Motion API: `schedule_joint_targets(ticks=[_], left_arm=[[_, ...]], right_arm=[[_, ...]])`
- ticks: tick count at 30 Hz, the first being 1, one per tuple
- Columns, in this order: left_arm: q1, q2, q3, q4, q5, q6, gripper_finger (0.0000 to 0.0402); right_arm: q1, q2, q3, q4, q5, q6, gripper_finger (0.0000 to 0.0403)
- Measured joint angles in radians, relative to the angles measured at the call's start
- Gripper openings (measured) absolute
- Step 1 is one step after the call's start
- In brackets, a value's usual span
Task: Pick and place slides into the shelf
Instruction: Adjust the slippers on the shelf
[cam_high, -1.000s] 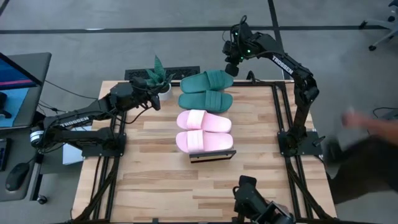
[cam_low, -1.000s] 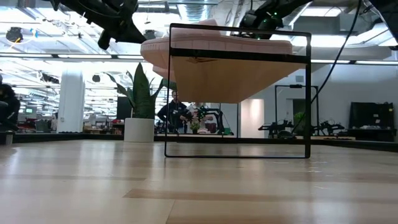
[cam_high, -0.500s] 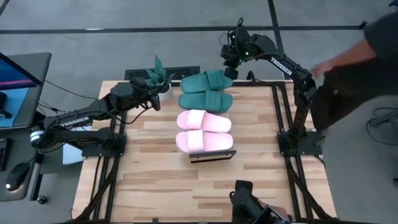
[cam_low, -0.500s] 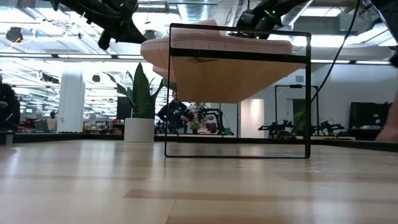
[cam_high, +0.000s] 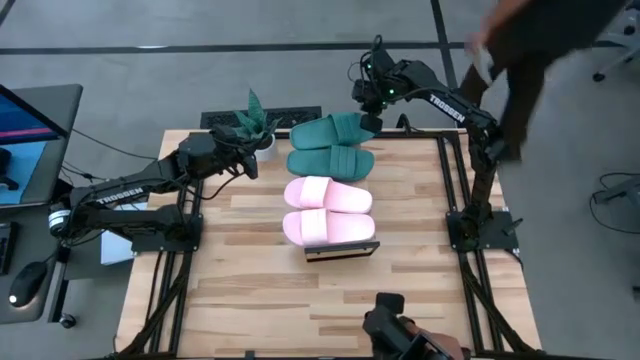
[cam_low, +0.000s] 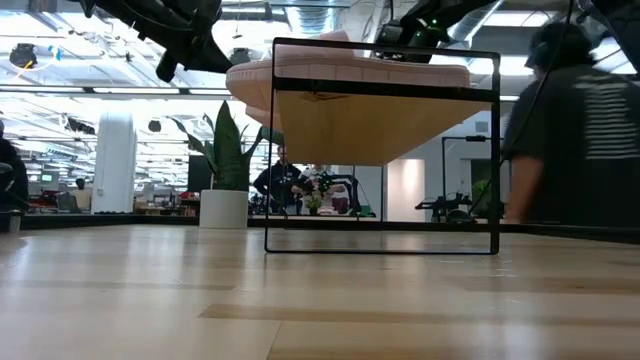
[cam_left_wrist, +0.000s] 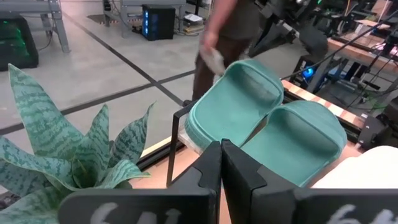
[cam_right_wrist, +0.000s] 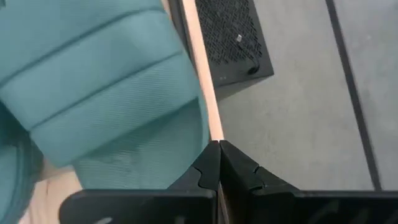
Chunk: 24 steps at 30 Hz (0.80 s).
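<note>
All the slides lie strap-up in a row along the narrow shelf (cam_high: 342, 250): two dark green ones (cam_high: 332, 130) (cam_high: 331, 161) at the far end, two pale pink ones (cam_high: 328, 193) (cam_high: 328, 226) nearer. My right gripper (cam_high: 369, 120) (cam_right_wrist: 219, 146) is shut and stands over the right end of the farthest green slide (cam_right_wrist: 106, 87). My left gripper (cam_high: 252, 165) (cam_left_wrist: 221, 149) is shut and waits left of the shelf, pointing at the green slides (cam_left_wrist: 239, 102). The low view shows the shelf frame (cam_low: 382, 150) with a pink slide (cam_low: 350, 72) on top. My right gripper's shut fingertips stand above the right end (cam_right_wrist: 186, 134) of the farthest green slide, at the plank's edge, coming from above. Whether they touch it, I cannot tell.
A potted plant (cam_high: 255, 122) (cam_left_wrist: 56, 155) stands at the table's far edge beside my left gripper. A black box (cam_right_wrist: 233, 37) sits on the floor beyond the far edge. A person (cam_high: 520, 40) (cam_low: 580, 130) walks past the far right corner. Bare table lies near the front.
My right gripper has shifted slightly toward the table's front and down over the farthest green slide. The person has walked from the table's right side around to behind its far right corner. The slides have stayed in place.
</note>
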<state>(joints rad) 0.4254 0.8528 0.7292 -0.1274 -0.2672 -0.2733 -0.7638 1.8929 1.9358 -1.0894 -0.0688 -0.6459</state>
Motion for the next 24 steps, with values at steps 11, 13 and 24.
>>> schedule_joint_targets(ticks=[11,13,24], left_arm=[[-0.002,0.0,0.0,0.002,0.019,0.0,0.0],[-0.002,0.0,0.0,0.002,0.019,0.0,0.0],[-0.002,0.0,0.0,0.002,0.019,0.005,0.0]], right_arm=[[0.015,0.06,-0.003,0.011,0.021,0.009,0.0],[0.023,0.06,-0.003,0.018,0.022,0.009,0.0],[0.04,0.057,-0.003,-0.03,0.022,0.009,0.0]])
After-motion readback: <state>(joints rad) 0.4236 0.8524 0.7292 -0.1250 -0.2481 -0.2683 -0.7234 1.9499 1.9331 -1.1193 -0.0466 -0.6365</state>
